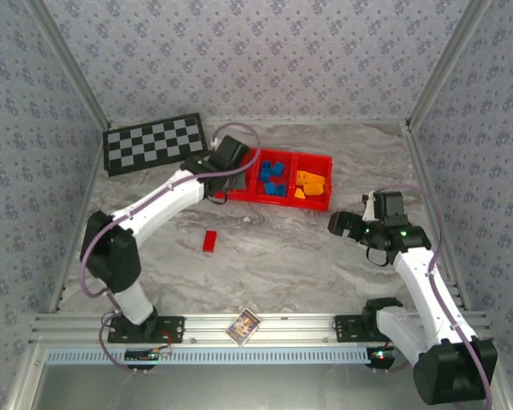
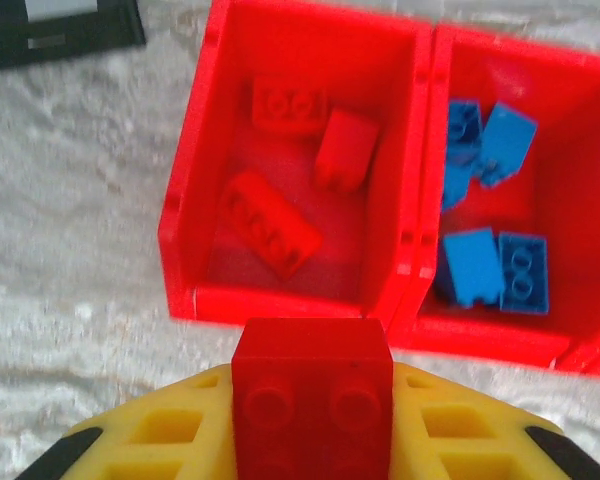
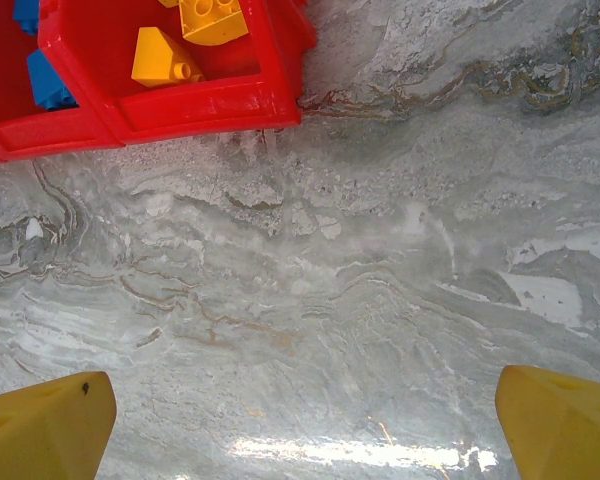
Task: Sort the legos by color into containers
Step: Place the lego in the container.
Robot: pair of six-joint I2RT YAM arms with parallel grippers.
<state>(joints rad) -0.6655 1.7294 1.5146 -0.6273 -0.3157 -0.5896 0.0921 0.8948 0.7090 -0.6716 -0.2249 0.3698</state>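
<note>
The long red tray (image 1: 318,159) lies at the back middle of the table. Its left compartment (image 2: 195,200) holds three red bricks (image 2: 270,222), the middle one holds several blue bricks (image 2: 500,270), and the right one holds orange-yellow bricks (image 3: 208,20). My left gripper (image 2: 312,400) is shut on a red brick (image 2: 312,385) just in front of the left compartment's near wall. A lone red brick (image 1: 209,241) lies on the table in front of the tray. My right gripper (image 3: 305,420) hovers open over bare table, below and right of the tray, its yellow fingertips (image 3: 45,425) far apart.
A black-and-grey checkerboard mat (image 1: 154,143) lies at the back left, beside the tray. A small printed card (image 1: 244,325) rests at the near edge between the arm bases. Patterned walls close in the table on three sides.
</note>
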